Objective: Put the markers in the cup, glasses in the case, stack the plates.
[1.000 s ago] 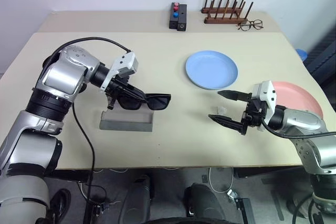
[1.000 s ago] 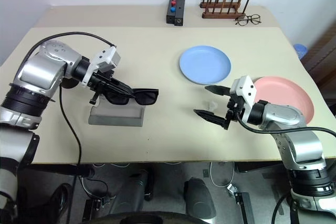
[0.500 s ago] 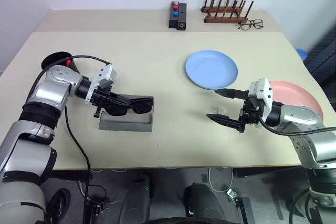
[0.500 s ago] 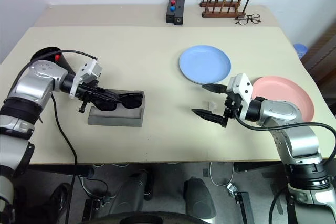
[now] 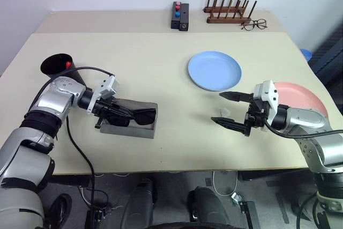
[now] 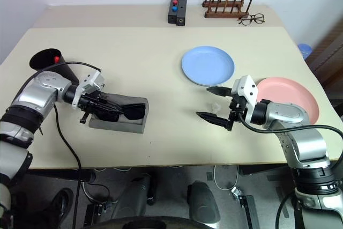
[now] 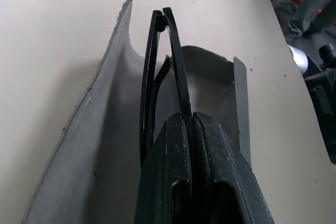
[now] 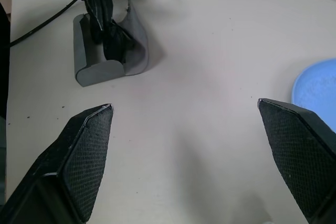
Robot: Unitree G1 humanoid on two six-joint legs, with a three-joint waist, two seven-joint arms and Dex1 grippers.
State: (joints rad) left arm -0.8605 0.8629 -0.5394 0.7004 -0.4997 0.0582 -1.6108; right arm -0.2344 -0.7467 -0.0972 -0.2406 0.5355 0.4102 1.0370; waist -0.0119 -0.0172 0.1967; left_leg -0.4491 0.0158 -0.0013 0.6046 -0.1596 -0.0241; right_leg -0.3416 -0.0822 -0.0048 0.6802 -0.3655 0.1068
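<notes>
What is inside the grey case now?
The black sunglasses lie in the open grey case, with the left claw shut on them. The case floor under them is covered.

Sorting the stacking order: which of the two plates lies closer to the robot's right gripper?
The salmon pink plate, just behind the open right gripper at the table's right edge. The light blue plate sits farther back, toward the table's middle.

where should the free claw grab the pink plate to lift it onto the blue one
Take the pink plate by its rim on the edge nearest the open right claw, coming in low from that side. It lies flat and shallow on the table, so the raised lip is probably the only grippable part.
</notes>
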